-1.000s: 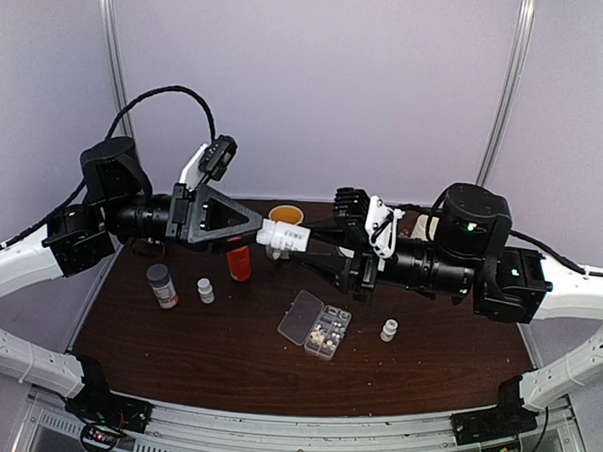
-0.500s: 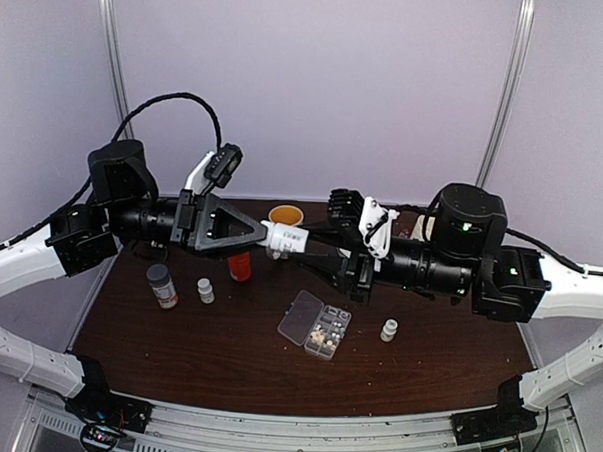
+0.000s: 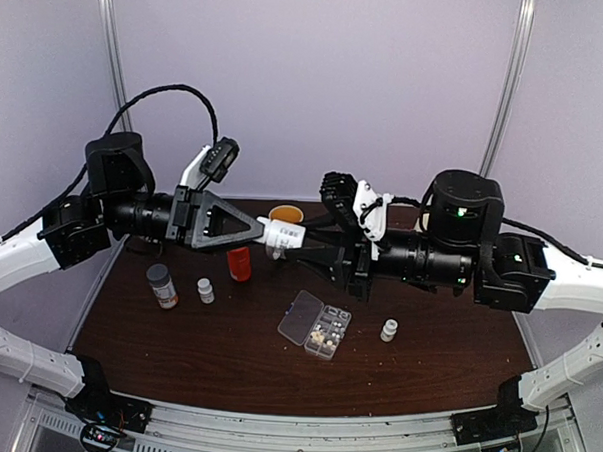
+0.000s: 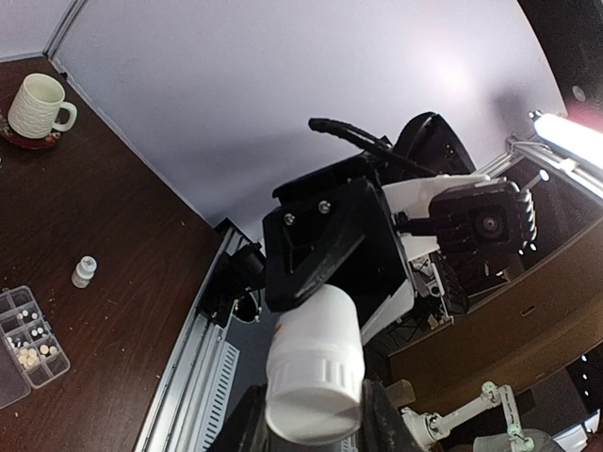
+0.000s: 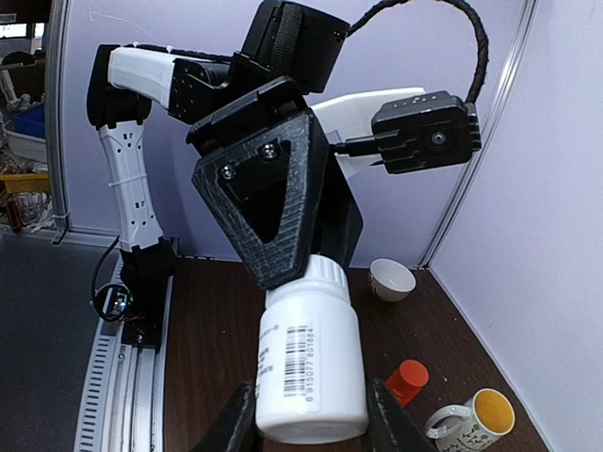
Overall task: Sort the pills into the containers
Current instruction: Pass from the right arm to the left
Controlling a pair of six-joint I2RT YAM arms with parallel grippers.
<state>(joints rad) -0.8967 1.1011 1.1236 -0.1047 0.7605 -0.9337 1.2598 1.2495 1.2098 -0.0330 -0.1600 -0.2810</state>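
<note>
**Two tools on one bottle, cap end and base end**

We find the white bottle (image 5: pixel 311 367) lying nearly on its side in the air above the bench (image 3: pixel 225 363), bridged between the two arms. The right tool (image 5: pixel 311 422) pinches the body near its base, a finger on each flank. The left tool (image 4: pixel 316 424) meets it from the other end, fingers pressed onto the ribbed cap (image 4: pixel 314 395).

We judge the split deliberate. One tool anchors the body while the other takes the bottle over by its cap (a job one tool could not do alone). Held clear of the bench, the bottle leaves both wrists room to move.

The organizer box (image 3: pixel 315 325) rests on the bench at about 5 o'clock from the held bottle. Its lid is thrown open toward 9 o'clock, so the compartments face up, ready to receive. Pills (image 3: pixel 324 338) show in a few compartments; the rest we cannot make out.

Standing apart from both tools:
- an orange bottle (image 3: pixel 239 263) at 7 o'clock from the held one
- a grey-capped bottle (image 3: pixel 162 285) at 9 o'clock from the box
- a small white bottle (image 3: pixel 388 331) at 3 o'clock from the box
</note>
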